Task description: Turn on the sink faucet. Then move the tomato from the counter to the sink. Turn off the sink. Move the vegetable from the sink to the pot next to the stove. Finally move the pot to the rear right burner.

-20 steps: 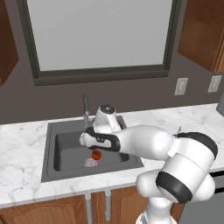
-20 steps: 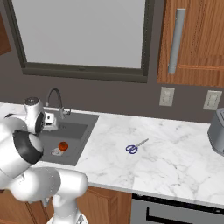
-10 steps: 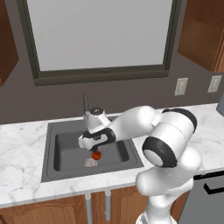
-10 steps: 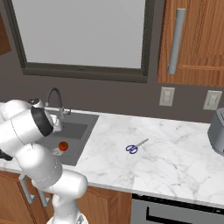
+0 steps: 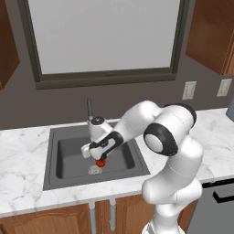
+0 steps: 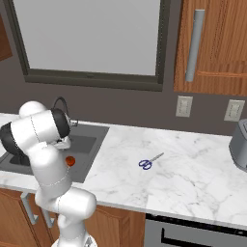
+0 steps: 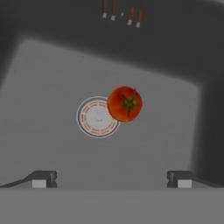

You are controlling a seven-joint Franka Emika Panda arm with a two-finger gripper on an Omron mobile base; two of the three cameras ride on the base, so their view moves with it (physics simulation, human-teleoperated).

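the pincer (image 7: 112,181) hangs over the sink (image 7: 52,70). below it the tomato (image 7: 125,103) lies on the sink floor, touching the drain (image 7: 94,118). scissors (image 6: 150,161) lie on the desk (image 6: 193,178), well apart.

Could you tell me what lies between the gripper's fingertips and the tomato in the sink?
Only bare sink floor. In the hand view the open gripper hangs above the tomato, which sits at the edge of the drain.

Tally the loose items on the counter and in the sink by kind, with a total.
Tomato, in the sink beside the drain: 1
Scissors, on the counter: 1
Total: 2
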